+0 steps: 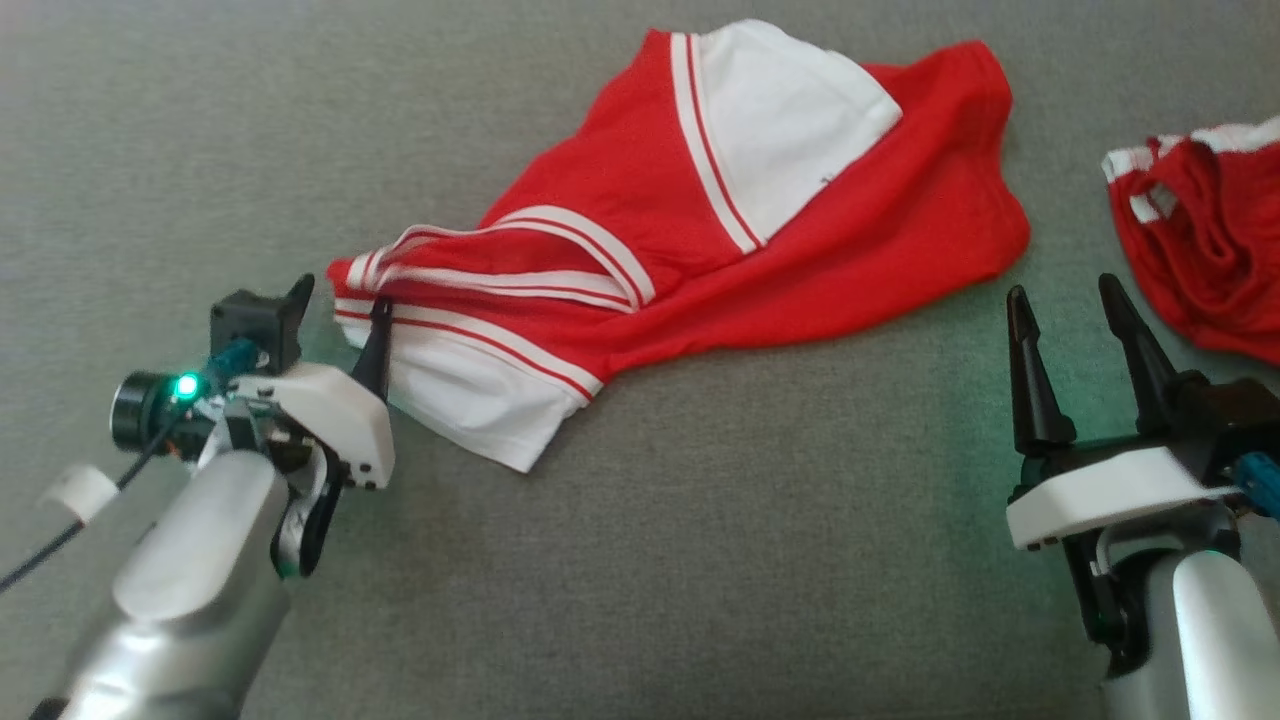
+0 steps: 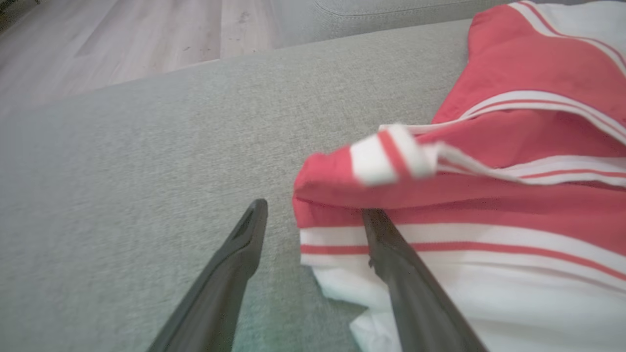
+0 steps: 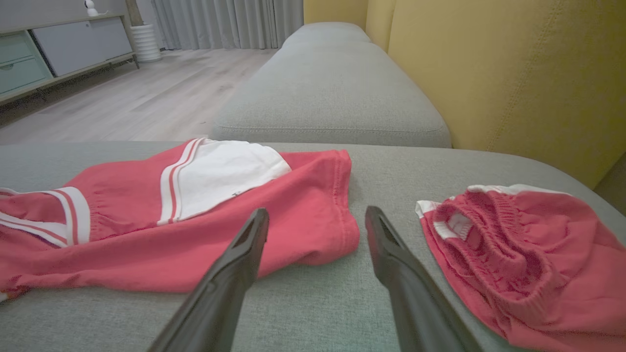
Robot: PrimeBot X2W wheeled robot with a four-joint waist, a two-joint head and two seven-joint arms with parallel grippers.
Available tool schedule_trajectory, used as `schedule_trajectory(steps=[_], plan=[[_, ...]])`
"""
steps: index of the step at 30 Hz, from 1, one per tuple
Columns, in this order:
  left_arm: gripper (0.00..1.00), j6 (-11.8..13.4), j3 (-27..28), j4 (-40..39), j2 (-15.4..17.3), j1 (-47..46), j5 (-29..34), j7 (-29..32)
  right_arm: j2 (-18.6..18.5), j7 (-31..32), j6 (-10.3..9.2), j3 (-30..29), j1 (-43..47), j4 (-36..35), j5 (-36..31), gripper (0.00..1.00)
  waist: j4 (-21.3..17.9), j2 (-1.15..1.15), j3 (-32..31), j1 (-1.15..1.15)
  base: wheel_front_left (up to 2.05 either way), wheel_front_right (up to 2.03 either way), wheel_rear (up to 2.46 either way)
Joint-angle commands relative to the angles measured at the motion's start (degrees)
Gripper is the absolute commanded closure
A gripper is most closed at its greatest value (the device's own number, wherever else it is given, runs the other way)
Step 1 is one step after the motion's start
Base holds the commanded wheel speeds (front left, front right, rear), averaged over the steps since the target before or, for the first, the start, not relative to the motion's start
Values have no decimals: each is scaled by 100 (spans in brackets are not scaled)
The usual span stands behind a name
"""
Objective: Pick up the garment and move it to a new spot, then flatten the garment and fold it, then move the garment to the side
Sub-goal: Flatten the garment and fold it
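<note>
Tapered left tool (image 2: 315, 210), rumpled striped garment (image 1: 860, 250)

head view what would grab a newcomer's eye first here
The red and white garment sprawled across the middle of the grey cushion, with the left pincer open at its striped near-left corner. At the right lies a second crumpled red garment, the open right pincer poised near it.

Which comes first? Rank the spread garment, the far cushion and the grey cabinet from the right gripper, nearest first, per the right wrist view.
1. Spread garment, just ahead-left of the right gripper.
2. Far cushion, beyond it, centre.
3. Grey cabinet, across the floor, upper left.
</note>
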Motion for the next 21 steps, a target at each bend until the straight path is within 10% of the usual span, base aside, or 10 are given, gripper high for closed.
schedule_trajectory(steps=[1,5,7,8,21], plan=[[0,-95,174,-24,170,-340,-70,6,-32,-4,37,149,-204,-250,-7,0,-136,0,169,-2,0,0,0],[2,-249,113,171,108,-471,-110,29,-32,-19,37,116,-232,-251,-11,0,-162,0,221,-2,0,0,0],[82,-298,89,222,67,-515,-116,-16,-32,-42,37,94,-246,-246,-6,0,-164,0,218,-2,0,0,0],[100,-324,77,227,46,-530,-116,-58,-32,-57,37,81,-250,-242,0,0,-159,0,208,-2,0,0,0],[100,95,97,-902,-10,157,194,-1520,-31,-153,37,-89,-60,-108,58,0,237,0,-216,-2,0,0,0]])
